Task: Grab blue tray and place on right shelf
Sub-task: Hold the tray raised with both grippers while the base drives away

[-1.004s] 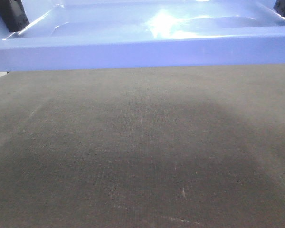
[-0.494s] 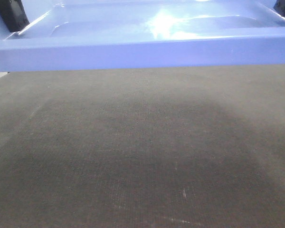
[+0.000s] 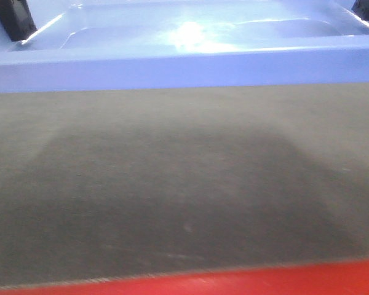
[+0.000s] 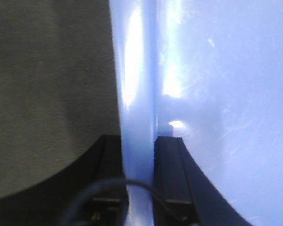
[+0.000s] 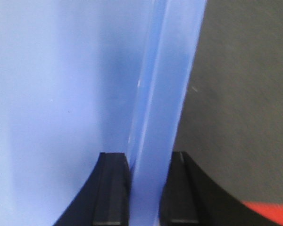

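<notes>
The blue tray (image 3: pixel 184 69) fills the top of the front view, glossy and level, held above a grey mat. My left gripper (image 3: pixel 13 18) grips its left end and my right gripper (image 3: pixel 366 8) its right end. In the left wrist view the left gripper (image 4: pixel 139 141) is shut on the tray's rolled rim (image 4: pixel 137 84), one black finger on each side. Seen from the right wrist, the right gripper (image 5: pixel 147 157) is shut on the opposite rim (image 5: pixel 166 94) in the same way. The right shelf is out of view.
A grey woven mat (image 3: pixel 184 184) covers the table below the tray, with the tray's shadow on it. The table's red front edge (image 3: pixel 264 279) runs along the bottom of the front view and shows as a red corner (image 5: pixel 270 213) in the right wrist view.
The front view has drawn back over the mat and the red table edge has come into sight at the bottom. The tray stays in both grippers at the same place in the frame.
</notes>
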`<state>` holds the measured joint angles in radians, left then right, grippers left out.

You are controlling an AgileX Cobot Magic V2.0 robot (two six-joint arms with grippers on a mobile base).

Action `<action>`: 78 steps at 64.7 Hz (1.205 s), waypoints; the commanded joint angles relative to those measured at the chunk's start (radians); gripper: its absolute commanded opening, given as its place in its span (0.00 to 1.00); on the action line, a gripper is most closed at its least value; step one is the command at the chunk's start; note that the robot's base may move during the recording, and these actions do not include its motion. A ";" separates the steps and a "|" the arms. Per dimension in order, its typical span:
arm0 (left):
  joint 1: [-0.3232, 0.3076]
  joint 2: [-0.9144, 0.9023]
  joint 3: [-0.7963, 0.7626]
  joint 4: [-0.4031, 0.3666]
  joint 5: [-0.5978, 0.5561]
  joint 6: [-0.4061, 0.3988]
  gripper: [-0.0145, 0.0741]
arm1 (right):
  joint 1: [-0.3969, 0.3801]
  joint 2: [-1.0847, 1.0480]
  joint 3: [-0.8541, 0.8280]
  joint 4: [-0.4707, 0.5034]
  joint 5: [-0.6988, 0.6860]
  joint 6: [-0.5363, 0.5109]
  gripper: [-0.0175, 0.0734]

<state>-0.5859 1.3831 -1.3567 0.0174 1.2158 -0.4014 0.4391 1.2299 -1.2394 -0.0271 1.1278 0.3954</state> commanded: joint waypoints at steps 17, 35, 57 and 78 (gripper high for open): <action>-0.008 -0.031 -0.024 0.054 0.108 0.015 0.11 | 0.001 -0.033 -0.027 -0.034 -0.043 -0.024 0.25; -0.008 -0.031 -0.024 0.020 0.108 0.015 0.11 | 0.001 -0.033 -0.027 -0.034 -0.043 -0.024 0.25; -0.008 -0.031 -0.024 0.020 0.108 0.015 0.11 | 0.001 -0.033 -0.027 -0.034 -0.042 -0.024 0.25; -0.008 -0.031 -0.024 0.020 0.108 0.015 0.11 | 0.001 -0.033 -0.027 -0.034 -0.042 -0.024 0.25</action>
<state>-0.5859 1.3831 -1.3567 0.0000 1.2160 -0.4014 0.4391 1.2299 -1.2394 -0.0289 1.1296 0.3941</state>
